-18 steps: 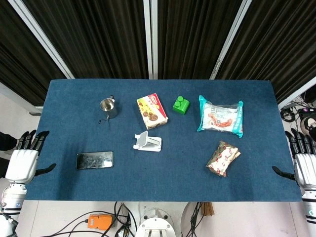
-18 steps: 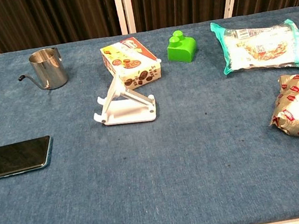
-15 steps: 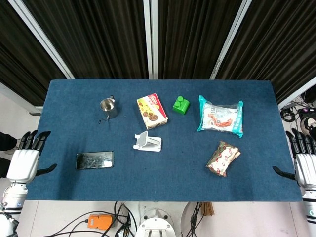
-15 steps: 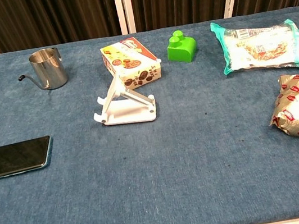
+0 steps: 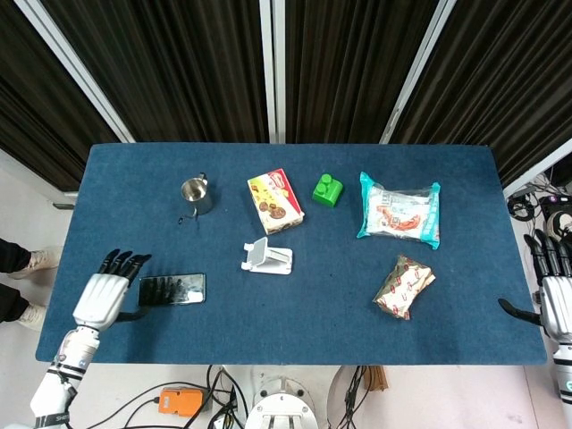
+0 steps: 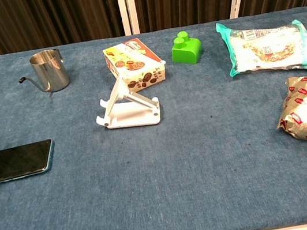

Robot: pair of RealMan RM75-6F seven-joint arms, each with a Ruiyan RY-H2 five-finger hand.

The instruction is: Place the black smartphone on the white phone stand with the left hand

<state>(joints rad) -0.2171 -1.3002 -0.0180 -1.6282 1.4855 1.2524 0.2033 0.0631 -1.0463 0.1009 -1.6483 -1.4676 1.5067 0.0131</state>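
The black smartphone (image 5: 172, 290) (image 6: 12, 162) lies flat on the blue table near its front left. The white phone stand (image 5: 267, 257) (image 6: 129, 107) stands folded open near the table's middle, to the right of the phone. My left hand (image 5: 105, 295) hovers over the table just left of the phone, fingers spread and holding nothing. My right hand (image 5: 555, 295) stays off the table's right edge, fingers apart and empty. Neither hand shows in the chest view.
A steel cup (image 5: 196, 195) stands behind the phone. A snack box (image 5: 274, 201), a green block (image 5: 327, 189), a teal-edged packet (image 5: 399, 210) and a foil snack bag (image 5: 404, 286) lie on the blue table (image 5: 295, 331).
My left hand has moved right from beside the table's left edge to just left of the phone. The right hand has shifted slightly. The objects have not moved.
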